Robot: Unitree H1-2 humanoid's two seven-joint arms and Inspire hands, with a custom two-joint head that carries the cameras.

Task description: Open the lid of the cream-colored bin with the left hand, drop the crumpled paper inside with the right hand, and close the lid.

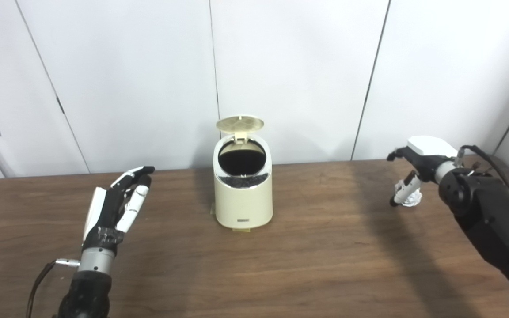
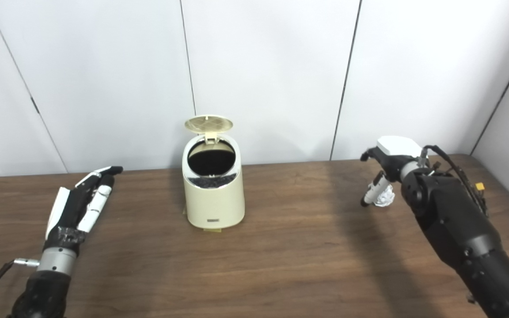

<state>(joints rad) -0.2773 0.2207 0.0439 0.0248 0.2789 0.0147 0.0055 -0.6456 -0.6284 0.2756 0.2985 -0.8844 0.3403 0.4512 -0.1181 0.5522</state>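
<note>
Left eye view: cream-colored bin [image 1: 243, 194] upright mid-surface, lid [image 1: 240, 123] tipped up at back, dark mouth exposed. My left hand [image 1: 117, 203] edge-on, fingers stretched and close together, holds nothing, well left of bin. My right hand [image 1: 413, 170] far right, fingers open above crumpled paper [image 1: 412, 197] (paper low at surface [image 1: 325, 247]; not lifted).

Right eye view: same layout. Bin well apart from both hands. White paper wad peeks beside my right fingers [image 2: 373, 191], partly hidden by thumb.
</note>
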